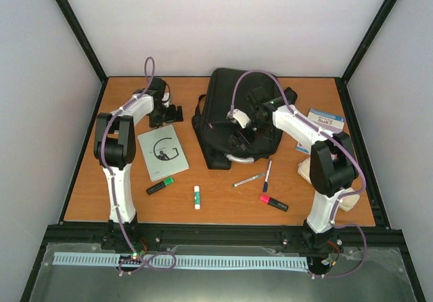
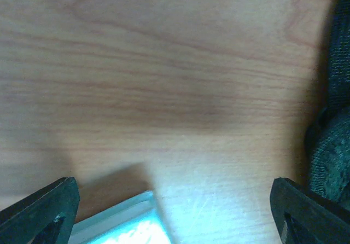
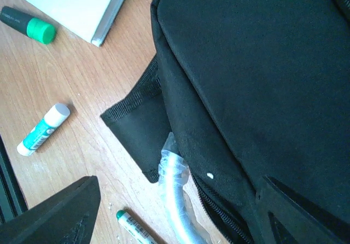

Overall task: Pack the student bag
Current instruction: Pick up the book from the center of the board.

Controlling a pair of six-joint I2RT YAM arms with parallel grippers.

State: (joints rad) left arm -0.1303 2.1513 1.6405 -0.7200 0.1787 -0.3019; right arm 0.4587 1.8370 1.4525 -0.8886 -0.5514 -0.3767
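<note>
Top external: the student bag (image 1: 223,92) is laid centrally on the bench (image 1: 223,208), long axis 12-to-6, beneath the wide-open right hand (image 1: 245,138); the left hand (image 1: 172,114), also wide, is held at its 9 o'clock.

Large "G" on notebook (image 1: 162,152)

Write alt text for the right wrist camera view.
A black backpack fills most of the view, its grey loop handle between the tips of the open right claw. A glue stick, green highlighter and notebook lie on the table beside it.
</note>
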